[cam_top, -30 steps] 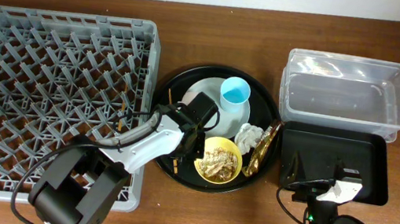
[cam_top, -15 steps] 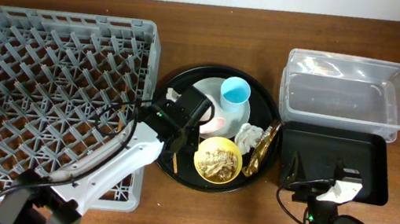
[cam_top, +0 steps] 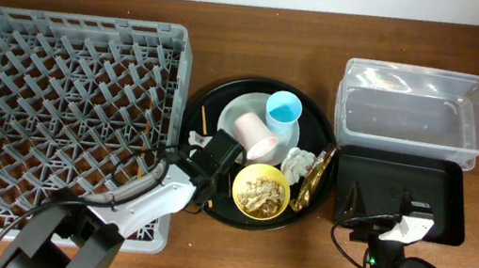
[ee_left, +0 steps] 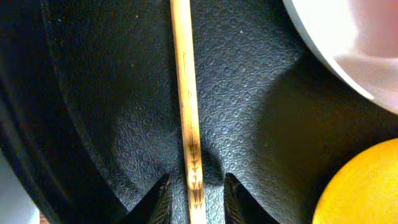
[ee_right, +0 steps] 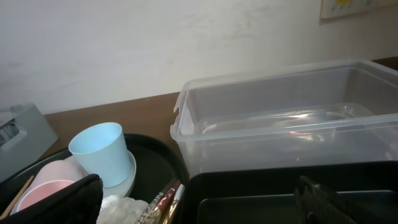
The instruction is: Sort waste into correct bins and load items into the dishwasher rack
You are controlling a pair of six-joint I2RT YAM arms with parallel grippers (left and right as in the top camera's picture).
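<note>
The chopstick (ee_left: 186, 106) lies flat on the round black tray (ee_left: 93, 137), straddled by your left jaws, which stand slightly apart and are not yet clamped. It looks light, stiff, thin and apt to roll, so pinch near mid-length. The yellow bowl (ee_left: 367, 186) and pale plate (ee_left: 323, 50) crowd one side. Your right jaws stand wide apart, empty.

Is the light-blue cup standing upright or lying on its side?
Upright. The light-blue cup stands on the pale plate with its open mouth facing up.
</note>
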